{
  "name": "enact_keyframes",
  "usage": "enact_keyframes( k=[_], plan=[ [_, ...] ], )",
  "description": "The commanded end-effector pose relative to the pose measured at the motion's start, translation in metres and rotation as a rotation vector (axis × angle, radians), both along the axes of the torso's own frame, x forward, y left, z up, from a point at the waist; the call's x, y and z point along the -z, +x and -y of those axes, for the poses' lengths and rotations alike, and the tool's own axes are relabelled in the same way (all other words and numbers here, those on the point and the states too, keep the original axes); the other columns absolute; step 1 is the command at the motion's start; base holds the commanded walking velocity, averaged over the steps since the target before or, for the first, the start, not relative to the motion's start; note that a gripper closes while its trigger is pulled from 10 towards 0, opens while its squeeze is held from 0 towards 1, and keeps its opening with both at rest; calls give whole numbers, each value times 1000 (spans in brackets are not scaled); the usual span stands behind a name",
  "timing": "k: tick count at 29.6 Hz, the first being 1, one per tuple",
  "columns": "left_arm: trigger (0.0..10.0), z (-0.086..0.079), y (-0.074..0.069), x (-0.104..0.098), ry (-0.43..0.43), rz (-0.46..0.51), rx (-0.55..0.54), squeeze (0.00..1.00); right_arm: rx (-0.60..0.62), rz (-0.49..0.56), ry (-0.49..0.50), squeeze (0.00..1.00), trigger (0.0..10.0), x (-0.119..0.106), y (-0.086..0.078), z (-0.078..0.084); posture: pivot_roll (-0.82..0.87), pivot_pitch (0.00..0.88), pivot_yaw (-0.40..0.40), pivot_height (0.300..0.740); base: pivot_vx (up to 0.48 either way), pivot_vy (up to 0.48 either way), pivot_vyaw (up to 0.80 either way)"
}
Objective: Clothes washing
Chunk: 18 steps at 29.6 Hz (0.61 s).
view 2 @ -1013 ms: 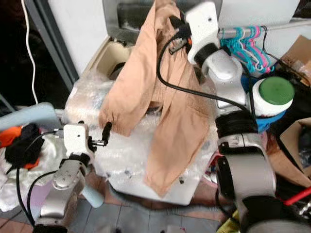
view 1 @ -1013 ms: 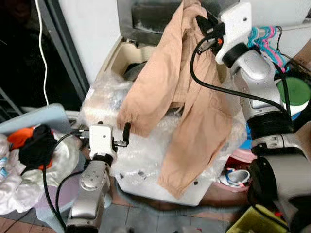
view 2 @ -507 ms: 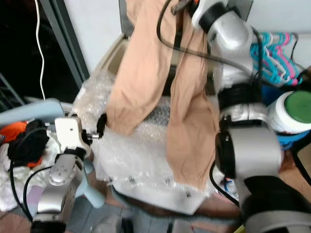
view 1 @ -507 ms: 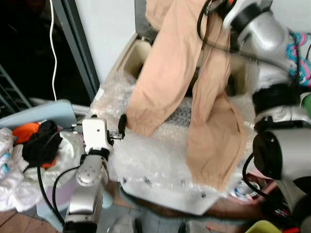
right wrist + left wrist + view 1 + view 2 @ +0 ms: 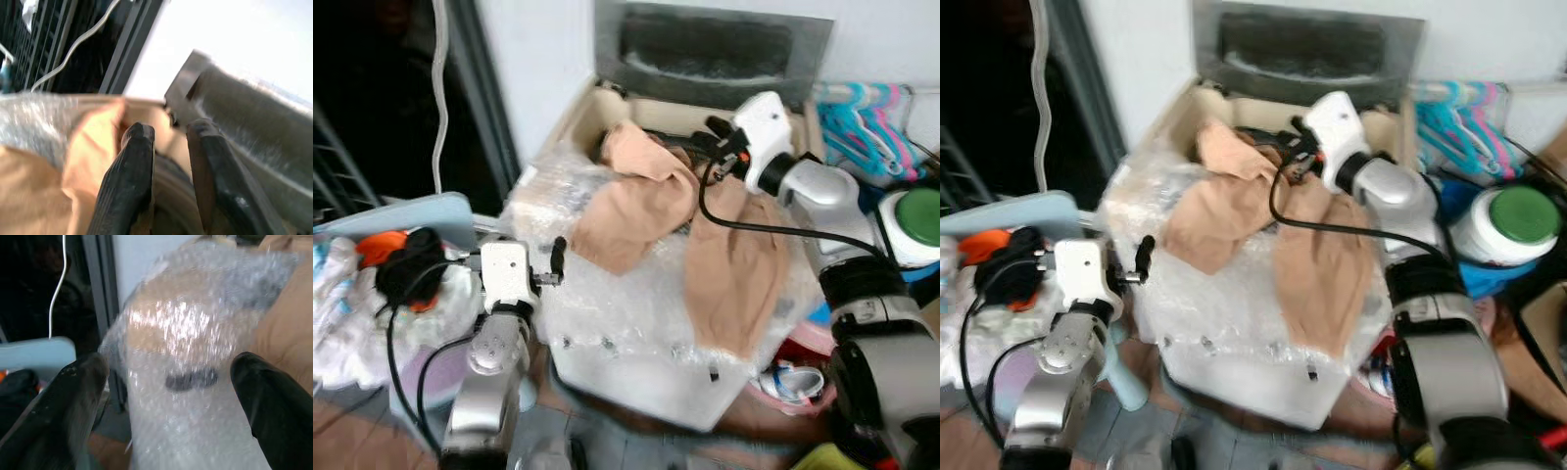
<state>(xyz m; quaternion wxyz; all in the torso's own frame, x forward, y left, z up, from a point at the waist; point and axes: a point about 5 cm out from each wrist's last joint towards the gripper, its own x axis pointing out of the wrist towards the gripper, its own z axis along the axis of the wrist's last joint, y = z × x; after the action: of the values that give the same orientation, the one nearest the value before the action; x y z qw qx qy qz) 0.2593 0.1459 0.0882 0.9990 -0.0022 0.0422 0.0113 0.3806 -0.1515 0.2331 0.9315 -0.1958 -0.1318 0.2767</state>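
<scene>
Tan trousers (image 5: pixel 646 201) lie bunched over the washer's open mouth, one leg (image 5: pixel 734 284) hanging down the bubble wrap (image 5: pixel 626 294) on its top. The white washer (image 5: pixel 636 367) has its grey lid (image 5: pixel 705 49) raised. My right gripper (image 5: pixel 713 142) is low at the mouth's rim, and its fingers (image 5: pixel 134 171) stand almost together with tan cloth beside them, not holding the trousers. My left gripper (image 5: pixel 556 257) is open beside the washer's left front corner. Its fingers (image 5: pixel 73 396) are spread wide before the bubble wrap, holding nothing.
A light-blue basket (image 5: pixel 421 220) at the left holds white, black and orange laundry (image 5: pixel 401 259). Behind it is a dark doorway with a white cable (image 5: pixel 438 88). Blue and pink hangers (image 5: pixel 862 117) and a white jar with a green lid (image 5: pixel 915 215) crowd the right.
My right arm has come down from head height, lowering the trousers onto the washer's mouth. The left arm has barely moved. The camera has shifted.
</scene>
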Motion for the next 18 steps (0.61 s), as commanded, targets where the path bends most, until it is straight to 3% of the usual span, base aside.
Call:
enact_keyframes(
  k=[1, 4, 11, 18],
  plan=[
    [10000, -1, 1, -2, 5, -8, -4, 0, 78, 78, 102, 1000, 10000, -8, -9, 14, -32, 0, 9, 740, 0, 0, 0],
    [10000, -3, -2, 1, 4, -18, -5, 0, 136, 65, 181, 1000, 10000, 3, -23, 23, -30, 0, 11, 740, 0, 320, 0],
    [10000, -4, -2, 0, 14, -18, 9, 0, 234, 8, 185, 1000, 10000, 31, -43, 32, -38, 0, 22, 740, 0, 480, 0],
    [10000, 0, 0, -2, 25, -6, 32, 0, 395, -170, 68, 992, 10000, 69, -54, 42, -46, 0, 23, 740, 0, 0, 0]
  ],
)
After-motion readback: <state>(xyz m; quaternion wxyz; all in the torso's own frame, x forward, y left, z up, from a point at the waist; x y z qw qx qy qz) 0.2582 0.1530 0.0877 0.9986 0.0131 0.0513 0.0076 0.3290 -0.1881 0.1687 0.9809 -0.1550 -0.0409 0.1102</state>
